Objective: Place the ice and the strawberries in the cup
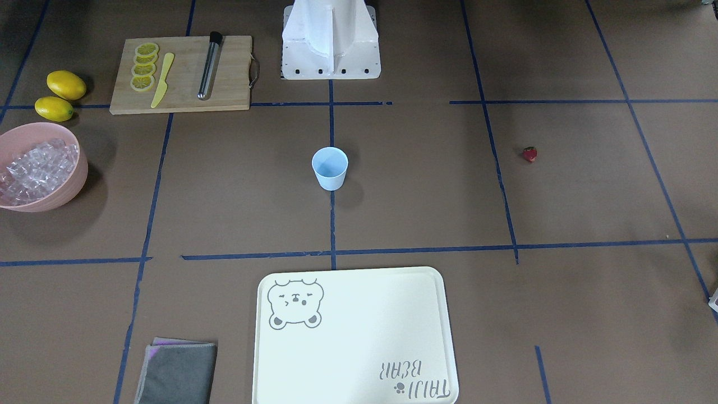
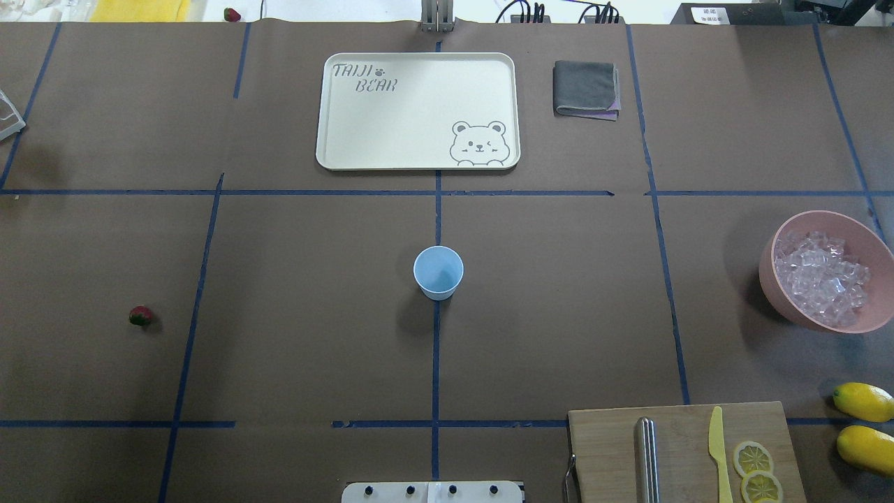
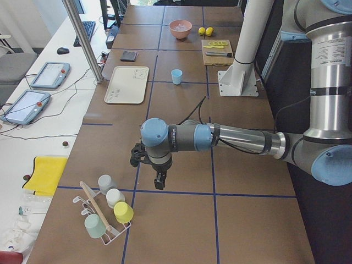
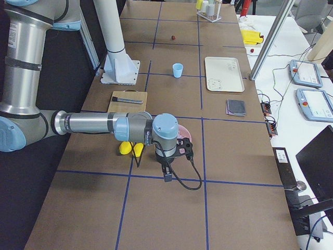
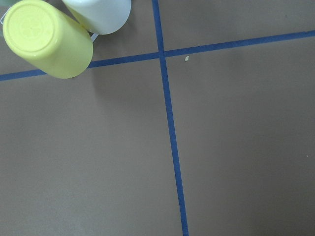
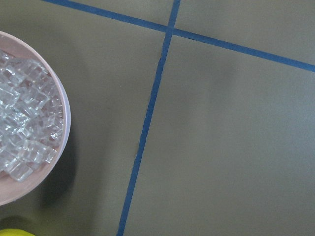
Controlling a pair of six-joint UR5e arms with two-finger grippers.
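Note:
The pale-blue cup [image 2: 438, 272] stands upright at the table's middle, and it also shows in the front view [image 1: 330, 168]. The red strawberry [image 2: 140, 316] lies alone on the robot's left side, also in the front view [image 1: 530, 154]. The ice [image 2: 821, 279] fills a pink bowl [image 2: 824, 212] on the robot's right; it shows in the right wrist view [image 6: 24, 132] too. My left gripper [image 3: 160, 182] hangs over the table's left end, far from the cup. My right gripper [image 4: 166, 174] hangs just beyond the bowl. I cannot tell whether either is open or shut.
A cutting board [image 2: 684, 447] holds lemon slices, a yellow knife and a metal tube. Two lemons [image 2: 865, 423] lie beside it. A cream tray [image 2: 419, 140] and a grey cloth [image 2: 585, 88] lie on the far side. A rack of cups [image 3: 107, 212] stands near the left gripper.

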